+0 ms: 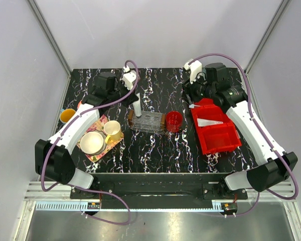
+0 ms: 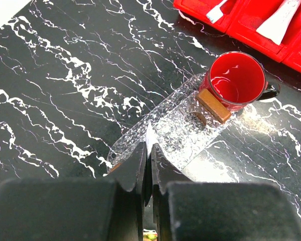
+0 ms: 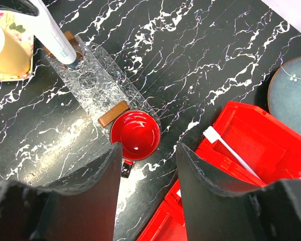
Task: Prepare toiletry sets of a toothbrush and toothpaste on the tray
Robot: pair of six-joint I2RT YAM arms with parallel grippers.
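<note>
Two arms reach over the black marble-patterned table (image 1: pixel 155 150). The left arm goes from its base forward and bends inward to the middle, with the wrist turned down. The left gripper (image 2: pixel 149 153) hangs above the left end of the small clear plastic tray with ribbed walls and brown end handles (image 2: pixel 183 128). Its fingers are pressed together on the flat crimped end of a small white squeeze tube of toothpaste (image 3: pixel 55 30). This tube hangs nearly upright, a little tilted, with the cap end down over the tray's floor just beside the brown handle. Whether the cap touches the floor, I cannot tell.

The right arm runs along the right side of the table and folds toward the centre. The right gripper (image 3: pixel 148 148) hovers with its fingers about half open and nothing between them. It is above the table between the round red cup (image 3: pixel 135 134) and the red plastic compartment bin (image 3: pixel 271 130). The red cup stands touching the tray's right end. Inside the bin lie the slim pale plastic toothbrush (image 3: pixel 231 152) in one compartment and a second white tube (image 2: pixel 281 22) in the next one.
</note>
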